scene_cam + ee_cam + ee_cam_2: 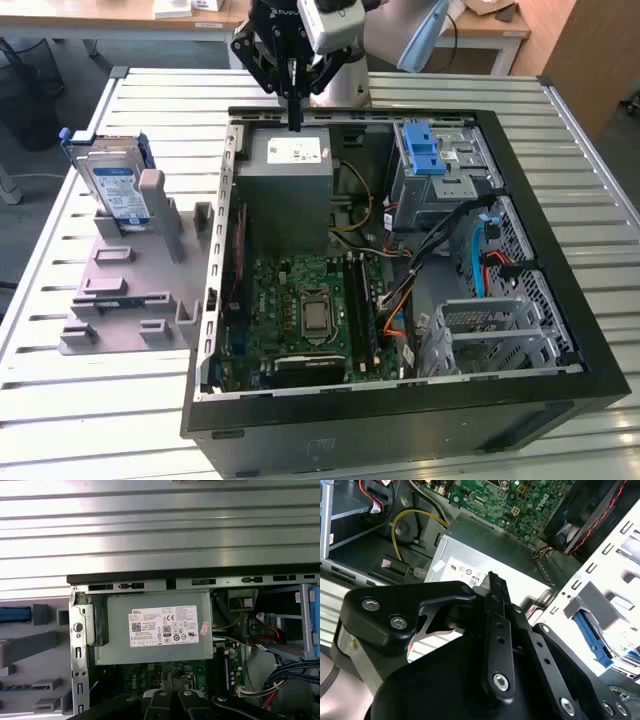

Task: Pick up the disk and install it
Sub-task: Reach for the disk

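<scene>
The end effector (pixel 295 122) has its fingers pressed together, empty, and points straight down just above the power supply (pixel 290 165) at the case's (pixel 400 405) far edge. The disk (pixel 115 185) lies well apart toward the exterior view's left, outside the case, standing on edge in a grey holder (pixel 130 290) on the table (pixel 100 420), label showing, long axis roughly upright. The arm hangs vertically from the far side.

Disk (pixel 113 188): silver, white-and-blue label, blue rails
Power-supply box (pixel 290 178): grey, white sticker
Motherboard (pixel 295 300): green
Gripper (pixel 296 122): black
Table (pixel 80 400): silver, ribbed
Case (pixel 400 415): black
Holder (pixel 120 300): grey
Latch (pixel 424 155): blue
</scene>
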You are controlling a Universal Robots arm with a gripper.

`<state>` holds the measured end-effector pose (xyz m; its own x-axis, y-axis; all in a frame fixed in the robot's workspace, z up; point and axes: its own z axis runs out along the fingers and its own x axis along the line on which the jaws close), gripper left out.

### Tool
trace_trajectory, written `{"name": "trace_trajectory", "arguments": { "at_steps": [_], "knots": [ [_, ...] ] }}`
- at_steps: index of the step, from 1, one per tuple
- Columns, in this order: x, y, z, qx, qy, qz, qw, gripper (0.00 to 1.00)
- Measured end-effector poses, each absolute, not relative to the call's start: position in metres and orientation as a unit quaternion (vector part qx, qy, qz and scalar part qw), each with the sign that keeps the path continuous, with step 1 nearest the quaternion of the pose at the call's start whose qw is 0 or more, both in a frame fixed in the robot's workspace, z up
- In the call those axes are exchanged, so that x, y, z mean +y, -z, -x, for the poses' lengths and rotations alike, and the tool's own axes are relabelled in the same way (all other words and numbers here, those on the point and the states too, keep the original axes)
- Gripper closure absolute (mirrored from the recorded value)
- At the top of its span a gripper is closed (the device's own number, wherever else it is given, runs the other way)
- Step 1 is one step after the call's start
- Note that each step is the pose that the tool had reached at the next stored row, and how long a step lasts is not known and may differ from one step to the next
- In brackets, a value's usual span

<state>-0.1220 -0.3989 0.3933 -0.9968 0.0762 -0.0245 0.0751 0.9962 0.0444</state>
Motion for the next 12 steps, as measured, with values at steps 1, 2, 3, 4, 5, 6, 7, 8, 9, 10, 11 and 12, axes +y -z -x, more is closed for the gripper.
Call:
{"name": "trace_trajectory", "arguments": {
  "at_steps": [1,2,3,4,5,6,7,8,9,10,11,12],
  "knots": [
    [-0.3989,-0.3933,0.122,0.999,-0.022,-0.038,0.013,0.89],
    [-0.3989,-0.3933,0.122,0.999,-0.022,-0.038,0.013,0.89],
    [-0.3989,-0.3933,0.122,0.999,-0.022,-0.038,0.013,0.89],
    [-0.3989,-0.3933,0.122,0.999,-0.022,-0.038,0.013,0.89],
    [-0.3989,-0.3933,0.1221,0.999,-0.022,-0.038,0.013,0.89],
    [-0.3989,-0.3933,0.1226,0.999,-0.022,-0.038,0.013,0.89],
    [-0.3989,-0.3933,0.1231,0.999,-0.022,-0.038,0.013,0.89],
    [-0.3989,-0.3933,0.1236,0.999,-0.022,-0.038,0.013,0.89],
    [-0.3989,-0.3933,0.1241,0.999,-0.022,-0.038,0.013,0.89],
    [-0.3989,-0.3933,0.1247,0.999,-0.022,-0.038,0.013,0.89],
    [-0.3989,-0.3933,0.1251,0.999,-0.022,-0.038,0.013,0.89],
    [-0.3989,-0.3933,0.1257,0.999,-0.022,-0.038,0.013,0.89]
  ]
}}
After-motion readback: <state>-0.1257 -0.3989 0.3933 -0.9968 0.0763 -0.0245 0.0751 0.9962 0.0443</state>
